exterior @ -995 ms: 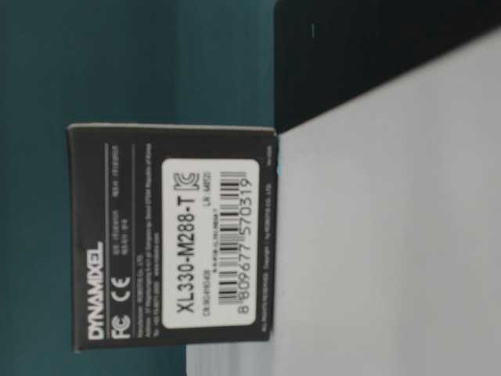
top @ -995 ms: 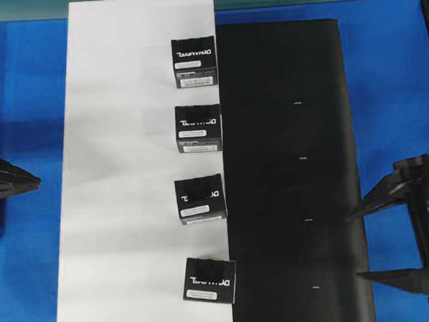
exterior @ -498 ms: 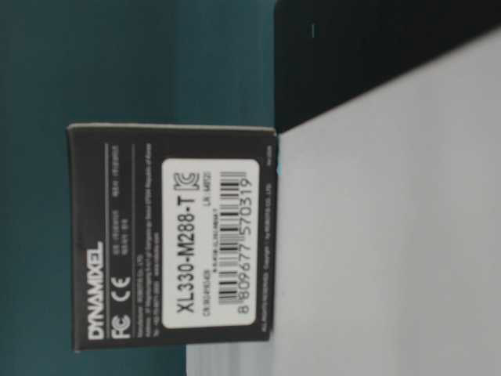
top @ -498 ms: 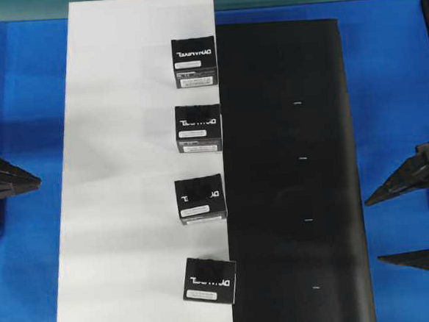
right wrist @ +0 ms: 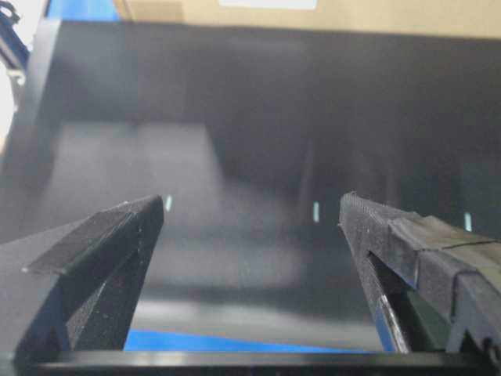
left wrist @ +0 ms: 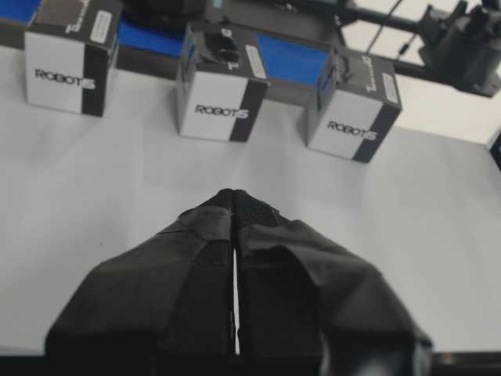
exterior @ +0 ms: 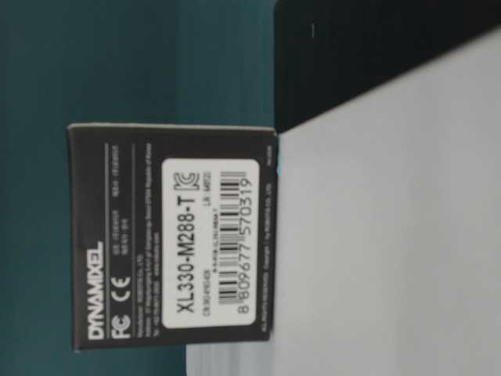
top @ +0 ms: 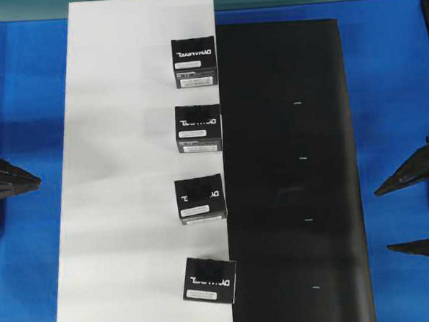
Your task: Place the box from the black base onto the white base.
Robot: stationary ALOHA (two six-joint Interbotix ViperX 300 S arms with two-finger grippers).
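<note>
- standing in a column along the right edge of the white base (top: pixel 127 174) are four small black boxes; the top box (top: pixel 193 61), the second box (top: pixel 198 128), the third box (top: pixel 200 199) and the bottom box (top: pixel 209 280) all sit on white, right beside the seam with the black base (top: pixel 282 68)
- the black base carries only a few tiny white marks (top: pixel 301 158) down its middle; which of the four look-alikes is the task's box cannot be told
- the right gripper (top: pixel 417 213) sits over the blue table (top: pixel 393 82) at the right edge of the overhead view, just off the black base's right side; its two fingers are spread wide with nothing between them
- from the right wrist view the spread fingers (right wrist: pixel 102 251) frame bare black sheet (right wrist: pixel 235 117); the boxes lie well apart from this gripper, across the full width of the black base
- the left gripper (top: pixel 13 182) rests at the left edge over the blue table, just off the white base; its fingers (left wrist: pixel 203 258) are pressed together, pinching nothing
- in the left wrist view three boxes (left wrist: pixel 219 94) stand in a row at the far side of the white base (left wrist: pixel 94 180), well apart from the closed tips
- the table-level view shows one box (exterior: pixel 172 235) close up, its white label (exterior: pixel 210 235) facing the camera, standing on the white base (exterior: pixel 391 235)
</note>
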